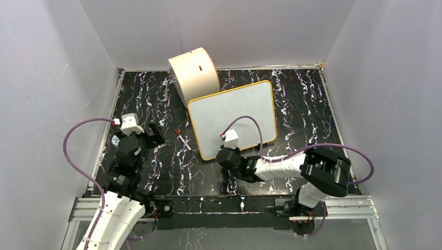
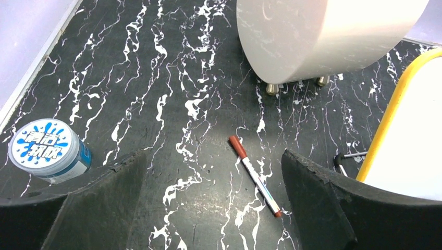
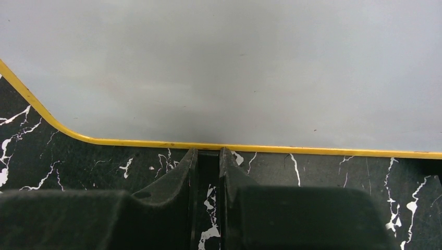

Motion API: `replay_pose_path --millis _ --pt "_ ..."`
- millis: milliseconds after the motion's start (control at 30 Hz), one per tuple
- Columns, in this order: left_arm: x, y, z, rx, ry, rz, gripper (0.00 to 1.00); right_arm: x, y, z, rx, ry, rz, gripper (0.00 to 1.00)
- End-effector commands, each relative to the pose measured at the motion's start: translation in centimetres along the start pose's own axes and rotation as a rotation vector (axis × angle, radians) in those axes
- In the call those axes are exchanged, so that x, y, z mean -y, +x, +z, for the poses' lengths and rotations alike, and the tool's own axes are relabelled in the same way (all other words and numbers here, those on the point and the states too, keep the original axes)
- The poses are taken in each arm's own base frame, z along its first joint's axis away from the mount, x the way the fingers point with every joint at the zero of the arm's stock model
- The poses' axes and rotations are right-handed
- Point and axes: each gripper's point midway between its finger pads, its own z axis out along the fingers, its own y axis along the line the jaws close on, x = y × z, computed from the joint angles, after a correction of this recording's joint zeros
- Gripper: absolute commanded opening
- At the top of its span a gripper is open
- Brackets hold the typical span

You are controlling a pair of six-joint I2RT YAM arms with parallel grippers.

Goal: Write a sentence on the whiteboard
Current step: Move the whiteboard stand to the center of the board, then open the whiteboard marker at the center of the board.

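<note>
At the far left a small blue-and-white tin (image 2: pixel 49 150) sits on the tabletop (image 1: pixel 172 172), out of the working path. The left arm is held high over the left of the tabletop with the wrist tipped forward. The left claw (image 2: pixel 213 156) is spread as wide as it goes and holds nothing. A red-brown marker (image 2: pixel 255 176) lies flat and slanted on the tabletop just ahead, framed between the two fingers. That line-up reads as an approach to pick up the marker.

Behind it a cream drum (image 1: pixel 194 73) stands at the back, just beside the far left corner of the whiteboard (image 1: pixel 232 117). The whiteboard sits centre-right, skewed to the tabletop's edges, with its white face bare. No part of the sentence is written yet.

The right arm is stretched low and leftward across the front. The right claw (image 3: pixel 208 153) is closed and set squarely against the board's near yellow rim. From this pose it is probably bracing the board so it will not slide under the marker. The wrist view is too tight to tell whether the tips pinch a small clip or only press the rim.
</note>
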Motion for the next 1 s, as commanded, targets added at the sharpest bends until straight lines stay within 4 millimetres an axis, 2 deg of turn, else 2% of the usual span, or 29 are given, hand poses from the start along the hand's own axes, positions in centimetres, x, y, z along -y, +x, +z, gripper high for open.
replay_pose_path --millis 0,233,400,733,967 --pt "-0.2 -1.5 -0.1 0.012 -0.036 -0.028 0.98 -2.2 0.1 -0.6 -0.012 -0.054 0.056 0.18" --pt "0.9 -0.7 0.8 -0.065 -0.023 -0.074 0.97 -2.1 -2.5 -2.1 0.057 -0.080 0.060 0.39" --pt "1.1 0.9 1.4 -0.149 -0.060 -0.149 0.97 -1.2 -4.2 -3.6 0.107 -0.080 0.055 0.49" --pt "2.5 3.1 2.8 -0.303 -0.061 -0.162 0.92 4.0 -7.2 -6.1 0.223 0.050 -0.002 0.69" --pt "3.5 6.4 4.7 -0.490 -0.100 -0.153 0.85 7.8 -8.4 -7.4 0.272 0.124 0.006 0.76"
